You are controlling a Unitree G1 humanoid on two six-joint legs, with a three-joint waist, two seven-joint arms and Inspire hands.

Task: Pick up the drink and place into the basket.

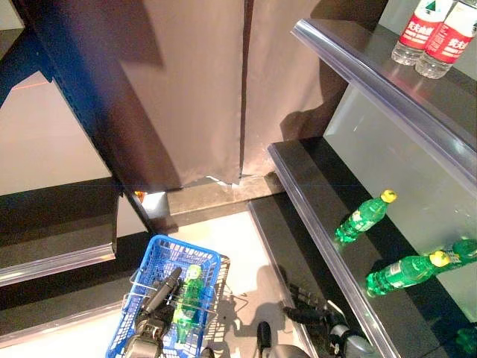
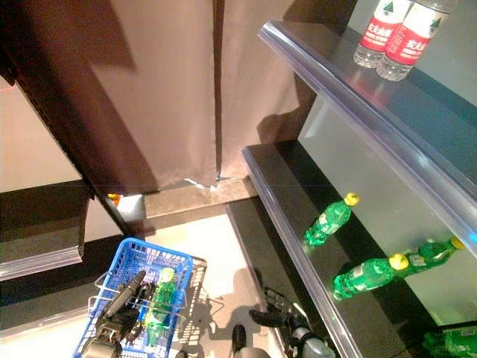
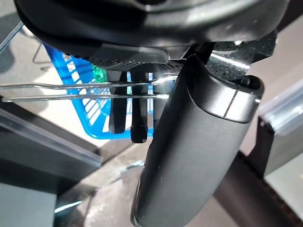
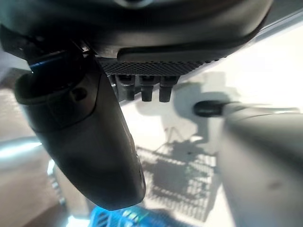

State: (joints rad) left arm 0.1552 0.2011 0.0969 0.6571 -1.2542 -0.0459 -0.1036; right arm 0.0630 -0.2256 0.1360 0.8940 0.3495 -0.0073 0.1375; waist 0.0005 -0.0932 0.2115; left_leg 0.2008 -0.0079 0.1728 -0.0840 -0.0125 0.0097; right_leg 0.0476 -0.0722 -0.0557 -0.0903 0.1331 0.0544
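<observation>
Fingers of our left hand (image 1: 153,317) curl round the blue basket's (image 1: 160,253) wire handle; right hand (image 1: 309,309) loose, empty; green bottle (image 1: 188,298) already inside, drop looks done.

a shop: shelves (image 1: 350,216) of bottled drinks (image 1: 364,218) and a blue shopping basket (image 1: 160,257).

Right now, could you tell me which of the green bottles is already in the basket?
The green bottle lying in the blue basket by the left robot hand; the other green bottles lie on the shelf.
</observation>
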